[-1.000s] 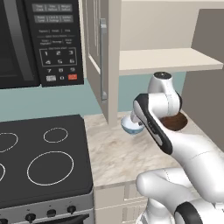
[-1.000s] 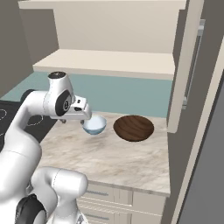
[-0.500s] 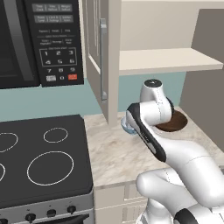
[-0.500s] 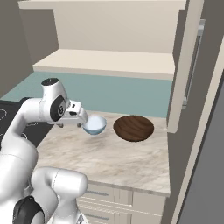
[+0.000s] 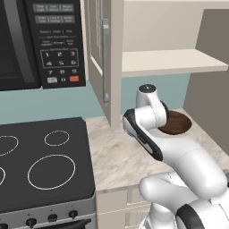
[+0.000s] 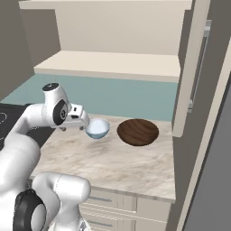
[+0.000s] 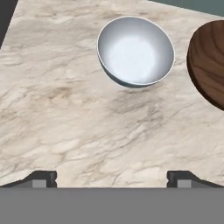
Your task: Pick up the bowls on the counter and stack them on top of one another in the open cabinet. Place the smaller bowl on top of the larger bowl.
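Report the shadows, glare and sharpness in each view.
Hand view: a soft shadow lies on the counter under the smaller bowl, whose inside shows a dull sheen and no hard glare. Right base view: even light, the larger bowl sharp. Left base view: flat, crisp render, no blur.

White arm with dark joints, folded at the elbow and reaching forward and low, wrist bent downward; gripper [image 7: 112, 177] with jaws spread wide apart, both dark fingertips [image 7: 43, 178] showing, nothing between them, nothing held.
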### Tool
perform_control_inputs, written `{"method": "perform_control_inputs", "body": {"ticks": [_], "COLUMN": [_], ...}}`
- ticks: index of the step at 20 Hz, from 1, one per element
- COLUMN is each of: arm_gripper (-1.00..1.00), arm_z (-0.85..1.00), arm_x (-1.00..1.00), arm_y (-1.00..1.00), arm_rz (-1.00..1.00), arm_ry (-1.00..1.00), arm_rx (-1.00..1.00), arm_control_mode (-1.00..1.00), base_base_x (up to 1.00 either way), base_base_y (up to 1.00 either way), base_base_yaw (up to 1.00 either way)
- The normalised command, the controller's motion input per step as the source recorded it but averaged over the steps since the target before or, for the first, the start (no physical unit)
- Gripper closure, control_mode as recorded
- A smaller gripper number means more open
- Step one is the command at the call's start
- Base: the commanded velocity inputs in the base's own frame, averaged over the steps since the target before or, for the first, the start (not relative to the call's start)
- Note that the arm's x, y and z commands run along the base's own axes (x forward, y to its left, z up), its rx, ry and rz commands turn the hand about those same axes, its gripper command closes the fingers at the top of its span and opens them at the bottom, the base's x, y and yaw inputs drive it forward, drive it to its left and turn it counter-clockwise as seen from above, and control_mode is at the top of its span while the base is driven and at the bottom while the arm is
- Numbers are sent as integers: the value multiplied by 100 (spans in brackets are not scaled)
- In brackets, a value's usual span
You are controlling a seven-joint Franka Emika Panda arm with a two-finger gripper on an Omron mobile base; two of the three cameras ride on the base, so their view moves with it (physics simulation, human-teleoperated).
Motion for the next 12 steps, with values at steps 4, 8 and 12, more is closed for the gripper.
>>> {"method": "perform_control_inputs", "body": {"ticks": [4,8,12], "arm_gripper": [-100,-100,-100], "arm_z": [-9,-5,-12], "arm_x": [28,24,19], "arm_y": [1,0,0], "arm_rz": [4,3,2], "arm_ry": [0,0,0], "arm_rx": [0,0,0], "arm_control_mode": [-100,-100,-100], "base_base_x": [0,0,0], "base_base_y": [0,0,0], "base_base_yaw": [0,0,0]}}
